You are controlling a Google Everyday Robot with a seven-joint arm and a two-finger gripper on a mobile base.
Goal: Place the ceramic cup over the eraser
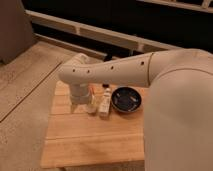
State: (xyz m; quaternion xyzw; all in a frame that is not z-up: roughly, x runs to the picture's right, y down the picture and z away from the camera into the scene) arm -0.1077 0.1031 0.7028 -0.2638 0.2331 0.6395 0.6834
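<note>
Gripper [95, 103] down at the wooden table [90, 142], dark bowl [126, 99] just beside it; part open; cannot tell what, if anything, is held.

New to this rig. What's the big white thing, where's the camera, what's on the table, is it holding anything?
The big white shape is the arm of a robot. It reaches in from the right and bends down over a wooden slat table. There is only one view. Where the camera is mounted is not on record, but it looks down on the table past the arm. The arm ends in a pincer, the part that grasps, which is low over the back left of the table. Just right of it stand a few small pale items that I cannot tell apart, then a wide dark bowl. I cannot tell whether the pincer holds anything.
</note>
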